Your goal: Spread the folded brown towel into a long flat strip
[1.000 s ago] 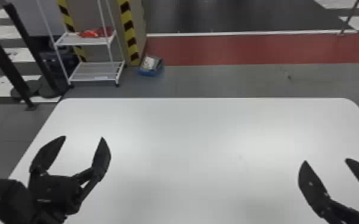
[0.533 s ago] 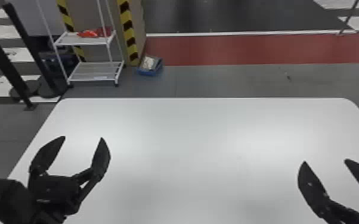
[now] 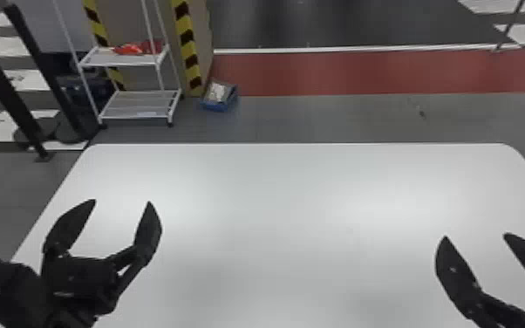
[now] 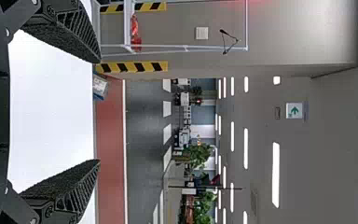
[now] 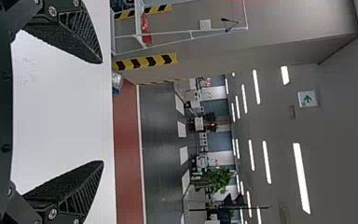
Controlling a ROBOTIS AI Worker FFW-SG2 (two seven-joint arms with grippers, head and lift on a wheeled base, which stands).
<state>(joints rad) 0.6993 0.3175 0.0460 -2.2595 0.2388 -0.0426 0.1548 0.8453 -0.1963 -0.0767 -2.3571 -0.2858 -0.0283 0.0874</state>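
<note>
Over the left part of the white table (image 3: 283,209), my left gripper (image 3: 121,202) stands open in the head view, with nothing between its fingers. At the lower right of that view my right gripper (image 3: 476,236) is also open and holds nothing. The two are wide apart, with bare white tabletop between them. In the left wrist view, both fingers of the left gripper (image 4: 98,111) are spread above the tabletop (image 4: 51,112). The right wrist view has the right gripper (image 5: 102,112) with its fingers equally far apart over the same white surface (image 5: 60,116).
Beyond the table's far edge stand a white wire rack (image 3: 137,104) with red items on its upper shelf and a blue box (image 3: 219,97) on the floor. Dark posts (image 3: 43,74) rise at the back left. The table's rounded far corners lie beyond both grippers.
</note>
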